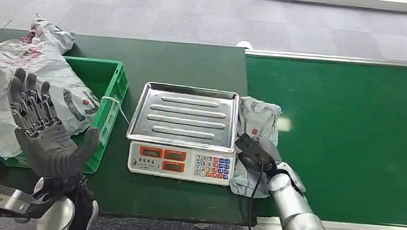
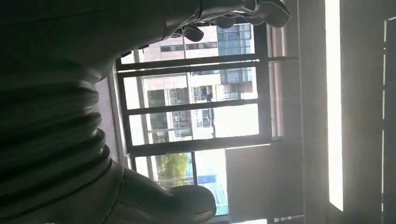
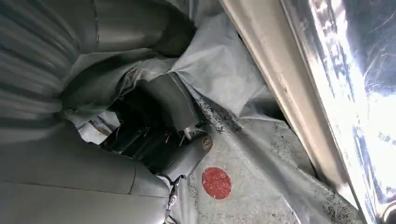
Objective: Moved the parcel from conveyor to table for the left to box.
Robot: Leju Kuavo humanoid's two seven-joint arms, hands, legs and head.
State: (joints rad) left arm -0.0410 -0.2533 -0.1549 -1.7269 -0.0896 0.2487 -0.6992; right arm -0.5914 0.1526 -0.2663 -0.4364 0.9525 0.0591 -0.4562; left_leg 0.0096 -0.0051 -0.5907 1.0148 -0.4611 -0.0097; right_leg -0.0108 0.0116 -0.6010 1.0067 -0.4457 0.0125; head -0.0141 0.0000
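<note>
— Parcel: where does it lie?
— At the middle of the head view, a grey crumpled bag wedged just right of the scale, along the seam between the dark green table and the brighter green conveyor.
— Does the robot have it?
— The right hand rests on it at lower centre-right. In the right wrist view its fingers are curled into the grey plastic, gripping a bunched fold; a red dot is printed on the bag close by.
— And the left hand?
— Raised at lower left of the head view, palm showing, fingers spread apart and holding nothing. It stands in front of the green crate.
— What is in the crate?
— More grey mailer bags, heaped in it and spilling over its left side. The scale's steel tray has nothing on it.
</note>
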